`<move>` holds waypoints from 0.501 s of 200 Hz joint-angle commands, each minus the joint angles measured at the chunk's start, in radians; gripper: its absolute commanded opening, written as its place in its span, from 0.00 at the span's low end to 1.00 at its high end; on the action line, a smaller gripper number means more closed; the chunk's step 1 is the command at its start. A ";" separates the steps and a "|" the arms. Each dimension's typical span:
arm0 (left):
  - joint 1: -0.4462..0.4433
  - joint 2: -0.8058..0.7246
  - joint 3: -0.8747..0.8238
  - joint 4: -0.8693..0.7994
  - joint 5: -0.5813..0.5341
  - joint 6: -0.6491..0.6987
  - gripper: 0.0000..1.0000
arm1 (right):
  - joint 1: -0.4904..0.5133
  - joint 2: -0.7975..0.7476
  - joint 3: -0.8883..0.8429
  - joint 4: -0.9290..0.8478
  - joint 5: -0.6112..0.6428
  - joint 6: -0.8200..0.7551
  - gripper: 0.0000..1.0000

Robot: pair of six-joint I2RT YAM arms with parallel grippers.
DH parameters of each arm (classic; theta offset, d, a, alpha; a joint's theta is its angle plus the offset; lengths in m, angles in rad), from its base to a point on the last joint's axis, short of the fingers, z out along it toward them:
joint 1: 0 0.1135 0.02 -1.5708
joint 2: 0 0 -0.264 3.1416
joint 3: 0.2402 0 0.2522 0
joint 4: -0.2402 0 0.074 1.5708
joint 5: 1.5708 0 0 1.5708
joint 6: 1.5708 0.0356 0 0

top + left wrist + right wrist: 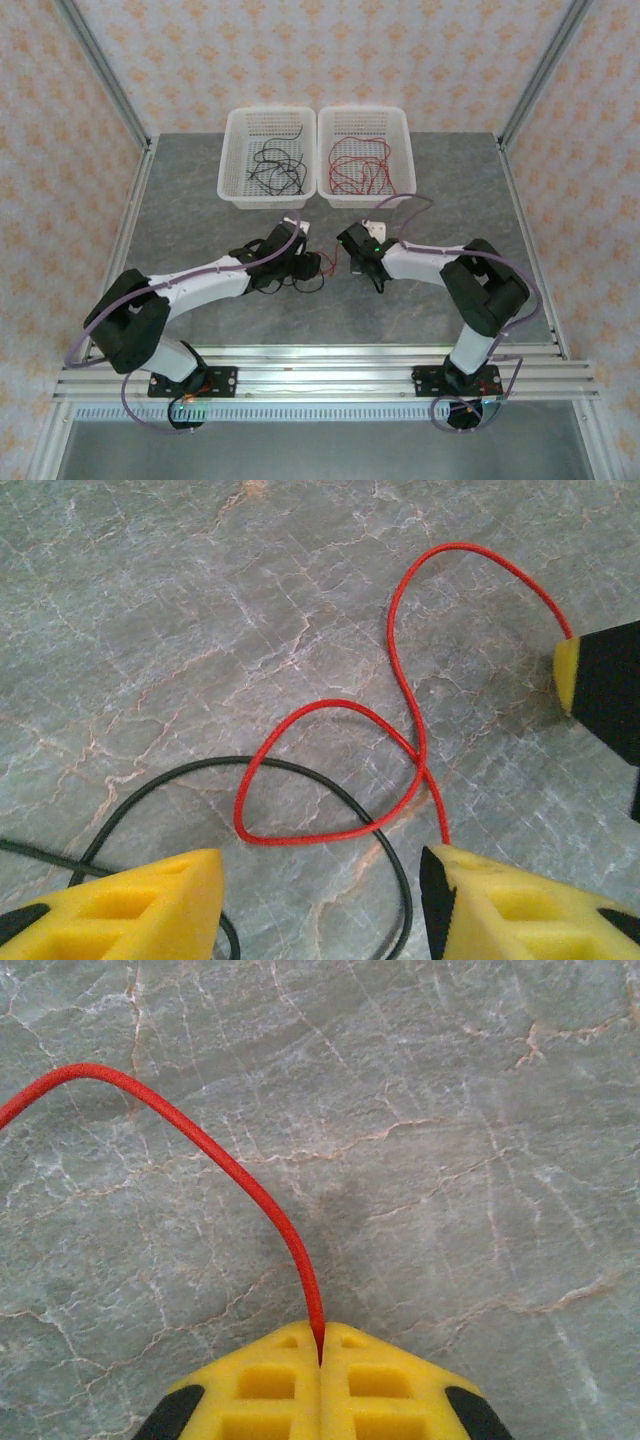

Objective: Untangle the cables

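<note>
- Grey marbled tabletop (200, 200): beyond both grippers, the left white plastic mesh basket (232, 150) holds curled black cables (275, 165), and the right white plastic mesh basket (405, 150) holds curled red cables (358, 165).
- Pinched closed, the right gripper (320, 1345) clamps one end of a thin red cable (230, 1165), which arcs away leftward toward the other gripper.
- Spread wide, the left gripper (322, 865) straddles that cable's loop, crossed by a thin black cable (300, 770).

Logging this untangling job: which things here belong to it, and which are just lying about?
Job: red cable, black cable, left gripper open, right gripper shut on the red cable.
Lying about: left basket, right basket, purple arm cable.
</note>
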State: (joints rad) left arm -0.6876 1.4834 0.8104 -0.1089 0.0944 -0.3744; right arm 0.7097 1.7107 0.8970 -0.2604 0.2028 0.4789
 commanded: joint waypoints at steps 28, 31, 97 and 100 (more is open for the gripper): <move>-0.004 0.134 0.097 0.038 -0.092 0.094 0.51 | -0.004 -0.055 -0.023 0.021 0.001 -0.039 0.00; -0.004 0.143 0.104 0.036 -0.089 0.097 0.51 | -0.005 -0.057 -0.024 0.021 0.001 -0.039 0.00; -0.004 0.285 0.165 0.044 -0.130 0.124 0.41 | -0.004 -0.081 -0.033 0.013 0.002 -0.031 0.00; -0.004 0.288 0.166 0.046 -0.134 0.125 0.40 | -0.004 -0.082 -0.034 0.013 0.002 -0.031 0.00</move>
State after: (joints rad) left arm -0.6876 1.7412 0.9455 -0.0814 0.0151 -0.2775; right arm 0.7097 1.6611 0.8799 -0.2420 0.1905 0.4511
